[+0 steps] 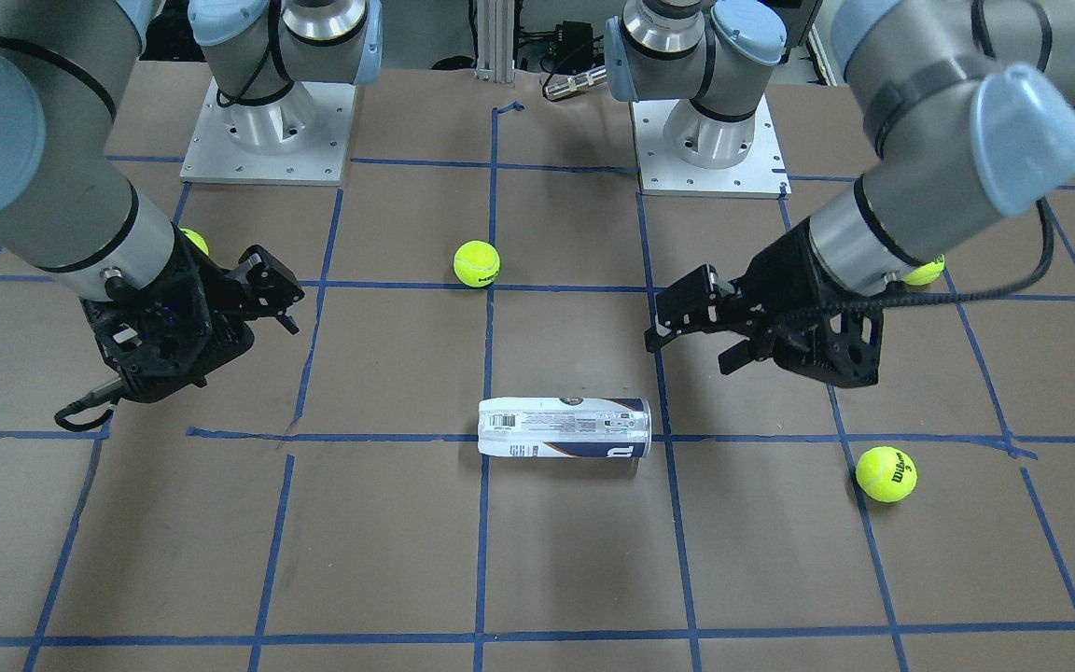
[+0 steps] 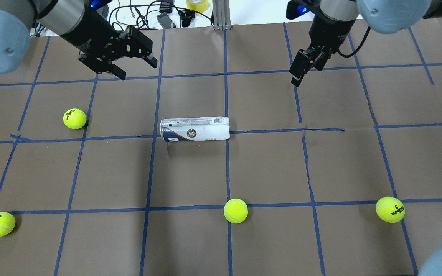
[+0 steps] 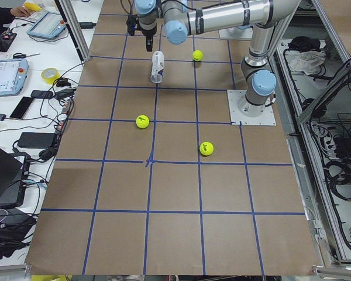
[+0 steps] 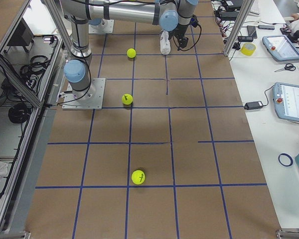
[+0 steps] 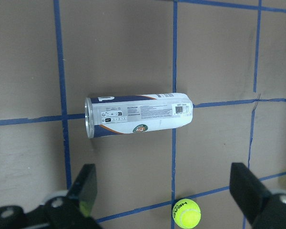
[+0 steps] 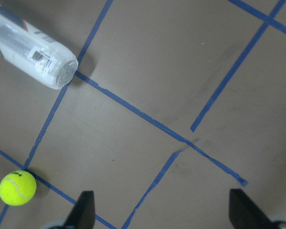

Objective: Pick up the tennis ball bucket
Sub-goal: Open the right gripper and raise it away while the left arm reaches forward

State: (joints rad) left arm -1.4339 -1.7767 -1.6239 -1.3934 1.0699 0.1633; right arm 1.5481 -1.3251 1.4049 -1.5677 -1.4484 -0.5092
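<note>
While the clear plastic cylindrical tennis ball bucket, with its white label and navy band, lies on its side near the middle of the brown paper-covered table, neither gripper touches it. The bucket's long axis runs roughly along a blue tape grid line. Its navy-banded end points toward the robot's left and its clear rounded end toward the robot's right.

The black two-finger left gripper hangs above the table on the far side of the bucket, well apart from it. Its jaws are spread wide and empty, and the left wrist view shows the bucket lying between and beyond the two fingers.

The black two-finger right gripper also hangs above the table, well apart from the bucket. Its jaws are released and hold nothing, and the right wrist view shows both fingers spread far apart.

Four yellow-green tennis balls rest loose on the table. None touches the bucket.
</note>
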